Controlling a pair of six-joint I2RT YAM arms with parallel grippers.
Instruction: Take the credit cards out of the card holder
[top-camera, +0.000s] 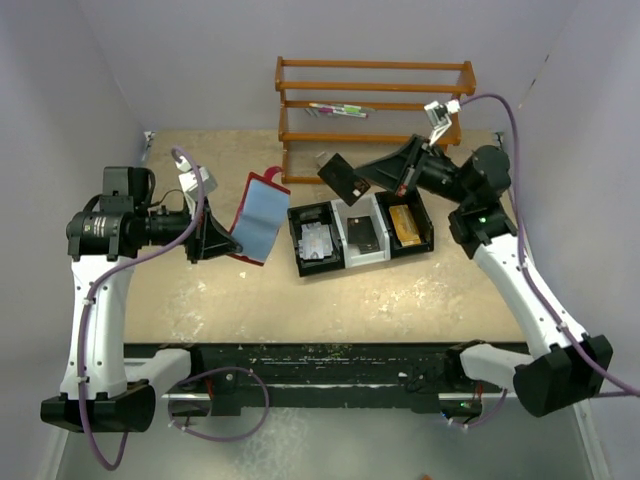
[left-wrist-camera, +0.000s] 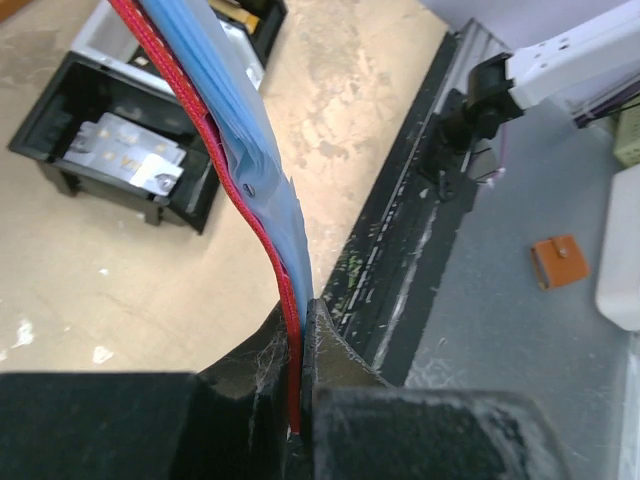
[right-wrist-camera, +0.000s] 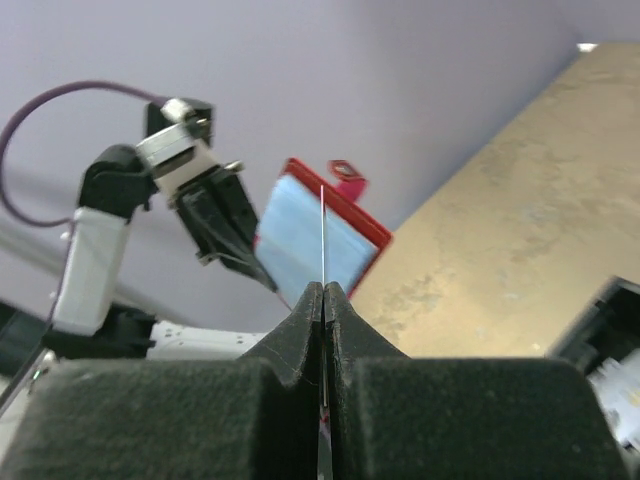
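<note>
The card holder (top-camera: 257, 213) is a red wallet with pale blue sleeves, held up off the table and spread open. My left gripper (top-camera: 226, 243) is shut on its lower edge; in the left wrist view the red edge (left-wrist-camera: 262, 235) runs down between the closed fingertips (left-wrist-camera: 303, 305). My right gripper (top-camera: 357, 180) hangs above the tray, shut on one credit card (top-camera: 340, 178), which looks dark from above. That card (right-wrist-camera: 322, 235) shows edge-on as a thin line in the right wrist view, rising from the right gripper (right-wrist-camera: 324, 288). Silver credit cards (top-camera: 318, 243) lie in the tray's left compartment.
A three-compartment tray (top-camera: 343, 208) sits mid-table, with dark credit cards in its white middle bin and gold credit cards in its right bin. A wooden rack (top-camera: 375, 105) stands at the back. Purple walls close in the sides.
</note>
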